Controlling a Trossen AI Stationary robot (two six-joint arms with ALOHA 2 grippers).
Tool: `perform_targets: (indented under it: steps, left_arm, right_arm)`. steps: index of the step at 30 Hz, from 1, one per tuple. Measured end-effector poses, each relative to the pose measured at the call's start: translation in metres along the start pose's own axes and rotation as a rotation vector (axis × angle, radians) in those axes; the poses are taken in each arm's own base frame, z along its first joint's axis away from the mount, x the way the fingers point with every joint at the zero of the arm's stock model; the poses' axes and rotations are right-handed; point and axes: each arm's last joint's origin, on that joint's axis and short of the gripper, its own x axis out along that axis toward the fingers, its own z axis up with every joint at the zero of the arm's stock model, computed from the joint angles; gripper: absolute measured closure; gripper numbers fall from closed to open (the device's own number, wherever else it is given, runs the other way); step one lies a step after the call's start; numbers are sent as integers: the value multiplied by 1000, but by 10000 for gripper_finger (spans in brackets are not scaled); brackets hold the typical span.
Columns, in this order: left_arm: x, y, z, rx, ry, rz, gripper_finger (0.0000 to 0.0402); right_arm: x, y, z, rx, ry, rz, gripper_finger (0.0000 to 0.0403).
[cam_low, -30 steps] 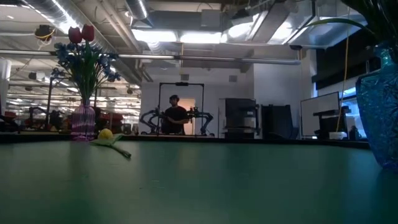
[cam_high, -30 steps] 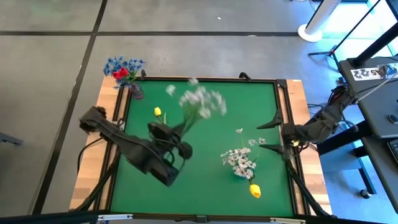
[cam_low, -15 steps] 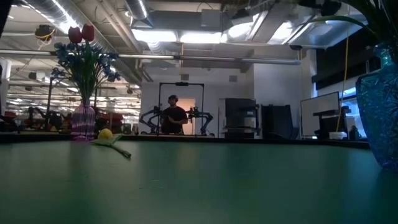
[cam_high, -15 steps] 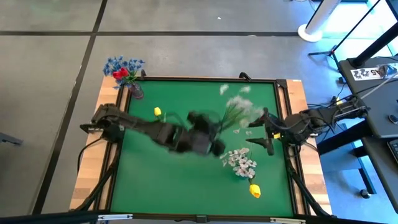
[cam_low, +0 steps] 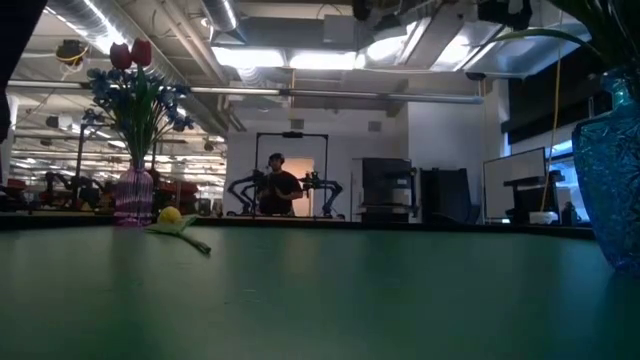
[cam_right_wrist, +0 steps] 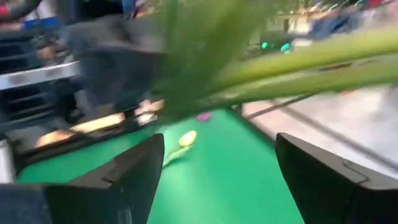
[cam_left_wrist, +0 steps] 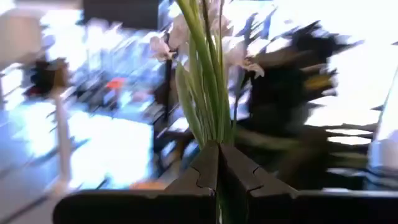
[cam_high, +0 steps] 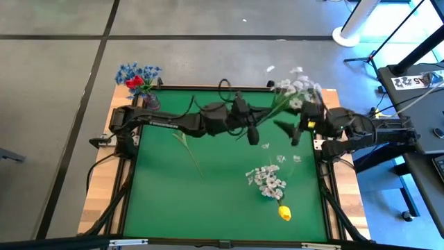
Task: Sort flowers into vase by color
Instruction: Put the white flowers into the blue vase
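My left gripper is stretched out over the far middle of the green table, shut on a bushy white flower spray, seen close in the left wrist view. My right gripper hangs open just right of it. The spray's green stalks pass between and beyond its fingers without touching. A yellow tulip lies on the table at the far left. A purple vase at the far left corner holds blue and red flowers. A blue glass vase at the near right holds white sprays. My left gripper pinches the bunched lower stalks of the white spray between its two fingertips. The fingers come about level from the table's left. The spray is lifted clear of the table and slants toward the far right corner, blossoms outermost.
A second yellow tulip is by the near-right vase. Wooden rails border the mat on both sides. In the low view a person stands far behind the table. The mat's near left half is bare.
My left gripper has swept from the table's left middle toward the right and far edge. It turned as it went, carrying the white spray high above the mat. My right gripper has swung in from the right edge toward the far edge and the spray's stalks.
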Motion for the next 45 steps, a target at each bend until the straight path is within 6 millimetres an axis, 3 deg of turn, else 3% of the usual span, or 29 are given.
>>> perform_targets:
  steps: [8, 12, 20, 26, 30, 34, 41, 45]
  left_arm:
    - [-7, 24, -9, -10, -258, -212, 401]
    - [-10, 19, -11, -15, -273, -234, 401]
    - [-15, 4, -11, -29, -281, -263, 401]
    - [-18, -6, -11, -21, -282, -282, 401]
    - [-19, -8, -11, -18, -276, -280, 401]
    - [-17, -8, -16, -51, -219, -258, 399]
    - [-17, -9, -25, -35, -98, -252, 333]
    - [-30, -7, -11, 50, 43, -241, 289]
  right_arm:
    - [-9, -8, 23, -37, -214, 15, 96]
    - [-6, -3, 32, -47, -296, 99, 96]
    - [21, 10, 26, -20, -262, 209, 96]
    - [28, 13, 26, 13, -275, 246, 104]
    - [27, 14, 29, 27, -301, 265, 151]
    - [26, 15, 32, 52, -329, 300, 226]
    - [33, 17, 28, 40, -294, 318, 382]
    - [31, 18, 26, 55, -267, 360, 382]
